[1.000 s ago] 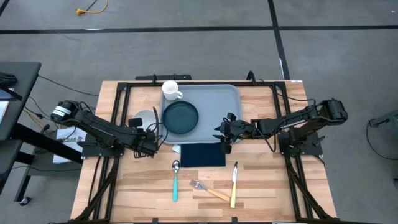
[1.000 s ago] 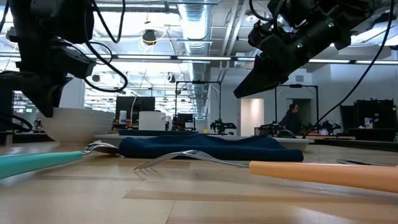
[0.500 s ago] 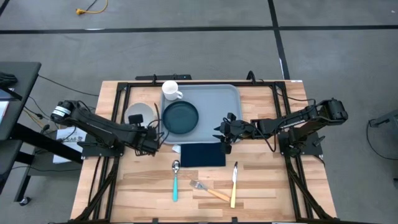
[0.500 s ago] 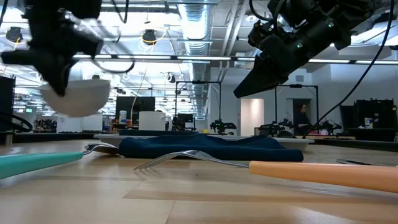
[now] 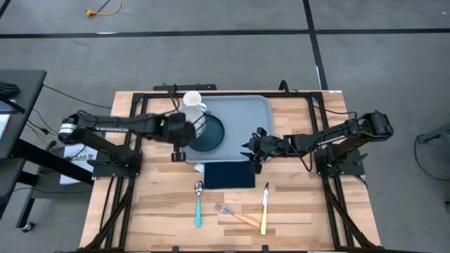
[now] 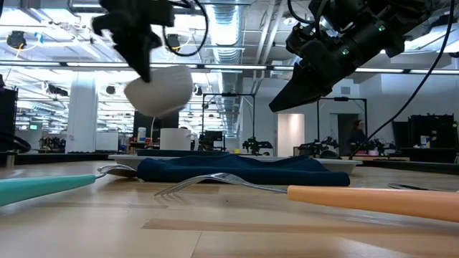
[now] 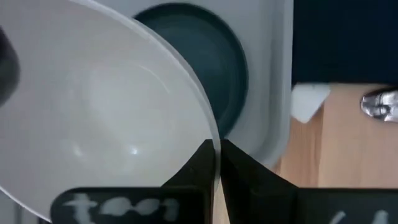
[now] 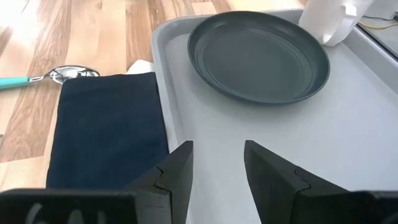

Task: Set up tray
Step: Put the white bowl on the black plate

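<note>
Left claw (image 7: 214, 163) pinched tight on the rim of a white bowl (image 6: 159, 89); bowl carried in the air, clear of the table (image 5: 302, 211). In the high view the left claw (image 5: 188, 129) sits over the near-left part of the tray (image 5: 246, 116), right at the edge of the dark teal plate (image 5: 211, 133). Bowl tilted in the low view, hanging from the pinch.

Right claw (image 8: 216, 163) hovers over the tray's right side, fingers parted, nothing between them. It waits.

Tray lies at the far middle of the table, plate on its left half, white mug (image 5: 193, 102) at its far-left corner.

Step in hand, as I judge it: bringing the bowl onto the tray, likely onto the plate. Next move calls for centring the bowl over the plate, levelling it, lowering until it seats, then letting go.

Around: navy napkin (image 5: 230, 175) just in front of the tray, touching its near rim; teal-handled spoon (image 5: 197, 206), fork (image 5: 235, 215) and yellow-handled knife (image 5: 264, 209) on the bare wood nearer the front.

In the way: the mug stands close to the bowl's path; a rim pinch on a tilted bowl could slip.
</note>
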Robot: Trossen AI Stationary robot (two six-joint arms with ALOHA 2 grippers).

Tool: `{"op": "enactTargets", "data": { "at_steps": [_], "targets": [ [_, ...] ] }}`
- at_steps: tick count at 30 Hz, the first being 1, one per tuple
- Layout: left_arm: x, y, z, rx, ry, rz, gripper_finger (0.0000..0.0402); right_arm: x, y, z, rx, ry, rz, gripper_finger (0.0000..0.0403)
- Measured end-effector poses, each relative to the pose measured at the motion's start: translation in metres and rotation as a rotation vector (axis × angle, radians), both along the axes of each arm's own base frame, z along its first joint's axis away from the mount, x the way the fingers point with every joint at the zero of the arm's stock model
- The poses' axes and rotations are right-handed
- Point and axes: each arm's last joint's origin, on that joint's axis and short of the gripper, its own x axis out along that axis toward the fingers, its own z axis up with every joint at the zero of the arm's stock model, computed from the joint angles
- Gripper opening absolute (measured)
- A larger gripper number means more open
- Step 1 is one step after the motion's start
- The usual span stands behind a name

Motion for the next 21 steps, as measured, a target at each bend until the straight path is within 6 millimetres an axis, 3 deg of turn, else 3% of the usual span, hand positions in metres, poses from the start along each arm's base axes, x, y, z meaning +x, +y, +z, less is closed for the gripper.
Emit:
{"op": "enactTargets", "data": {
  "at_steps": [5,9,14,21],
  "targets": [
    [0.015,0.026,-0.021,-0.068,0.075,-0.029,0.0001,0.000,0.000,0.000,-0.001,0.006,0.000,0.0134],
    [0.031,0.034,-0.041,-0.073,0.167,-0.061,0.0000,-0.001,0.000,-0.001,-0.002,0.013,0.001,0.0134],
    [0.052,0.037,-0.040,-0.084,0.183,-0.103,0.0000,-0.001,0.000,-0.001,-0.003,0.016,0.001,0.0134],
    [0.060,0.039,-0.046,-0.101,0.263,-0.099,0.0000,-0.002,0.000,-0.003,-0.003,0.035,0.001,0.0134]
  ]
}}
